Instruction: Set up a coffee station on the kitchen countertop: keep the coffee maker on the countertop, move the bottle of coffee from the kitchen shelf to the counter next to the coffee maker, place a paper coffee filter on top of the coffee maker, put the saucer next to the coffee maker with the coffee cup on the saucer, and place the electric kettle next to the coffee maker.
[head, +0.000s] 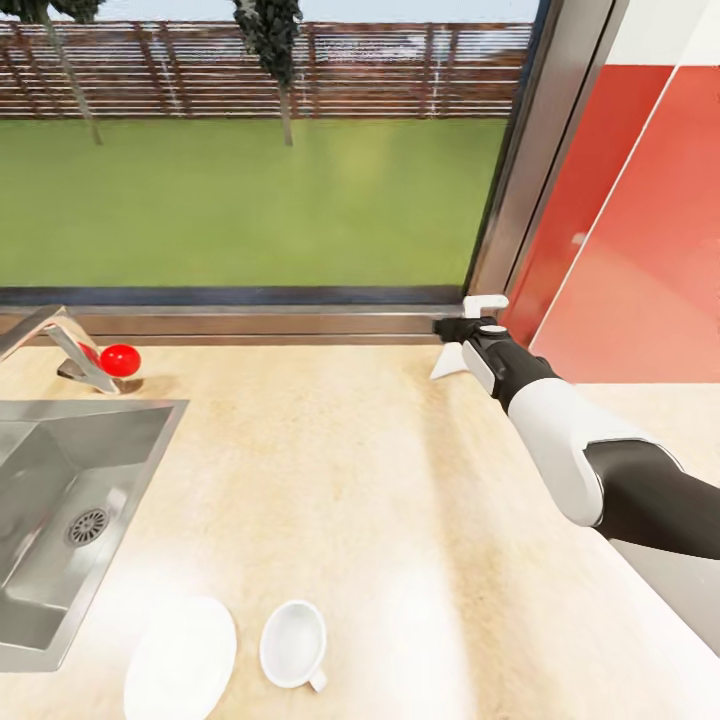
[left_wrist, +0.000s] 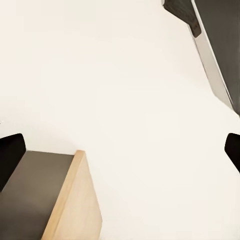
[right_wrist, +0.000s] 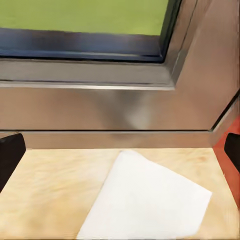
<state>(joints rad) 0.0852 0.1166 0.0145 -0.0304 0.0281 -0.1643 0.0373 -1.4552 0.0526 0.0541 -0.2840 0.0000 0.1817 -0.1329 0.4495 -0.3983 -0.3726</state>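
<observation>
A white paper coffee filter (right_wrist: 150, 200) lies flat on the light wooden countertop (head: 380, 480), in the back right corner under the window. My right gripper (right_wrist: 120, 150) hovers just above it, open, with a dark finger on either side; in the head view this gripper (head: 462, 328) sits at the window sill over the filter (head: 447, 366). A white saucer (head: 180, 660) and a white coffee cup (head: 293, 644) stand side by side, apart, near the counter's front edge. My left gripper (left_wrist: 120, 150) is open and holds nothing, above a pale floor.
A steel sink (head: 120, 440) is set into the counter at the left, with a faucet (head: 70, 345) and its red knob (head: 120, 360) behind it. A red wall panel (head: 630, 250) closes the right side. The window frame (head: 250, 320) runs along the back.
</observation>
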